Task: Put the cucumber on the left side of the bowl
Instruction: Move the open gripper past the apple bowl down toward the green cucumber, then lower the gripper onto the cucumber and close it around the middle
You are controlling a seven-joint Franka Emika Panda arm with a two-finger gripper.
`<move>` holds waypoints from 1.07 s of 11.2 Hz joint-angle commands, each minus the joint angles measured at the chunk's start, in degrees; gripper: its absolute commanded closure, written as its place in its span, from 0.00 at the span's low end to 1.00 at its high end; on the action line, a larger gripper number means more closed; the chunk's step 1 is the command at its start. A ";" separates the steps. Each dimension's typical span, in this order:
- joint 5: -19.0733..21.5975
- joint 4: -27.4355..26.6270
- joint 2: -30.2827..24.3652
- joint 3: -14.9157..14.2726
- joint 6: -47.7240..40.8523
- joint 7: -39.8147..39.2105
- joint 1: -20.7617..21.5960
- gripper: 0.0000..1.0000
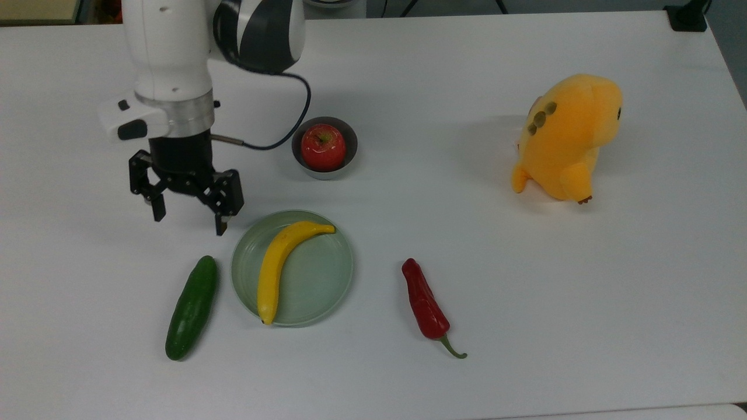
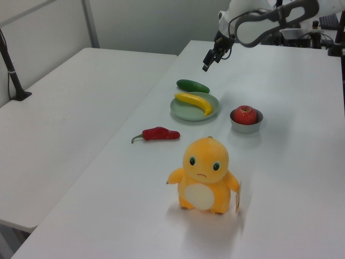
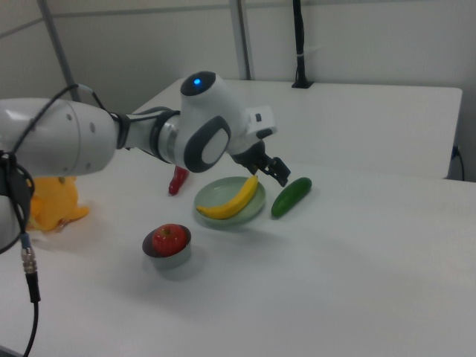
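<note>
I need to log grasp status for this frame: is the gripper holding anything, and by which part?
Nothing is held. The gripper is open and empty above the table, and the cucumber lies untouched beside the plate.

In the right view the arm [image 3: 149, 137] covers part of the chili pepper [image 3: 177, 181] and of the plush toy [image 3: 53, 199] behind it; the arm's base runs off the right view's left edge
</note>
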 commanded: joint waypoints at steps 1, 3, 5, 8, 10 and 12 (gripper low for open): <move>0.22 6.07 6.89 -0.17 3.41 2.60 -1.81 0.00; 0.22 6.34 9.79 -0.17 9.19 3.65 -1.72 0.00; 0.31 6.52 11.82 -0.17 13.77 4.97 -1.72 0.00; 0.31 10.20 16.21 -0.17 16.25 5.24 -1.46 0.00; 0.31 10.91 17.62 0.01 18.26 5.33 -1.20 0.00; 0.05 10.91 18.60 0.01 19.06 5.42 -0.93 0.04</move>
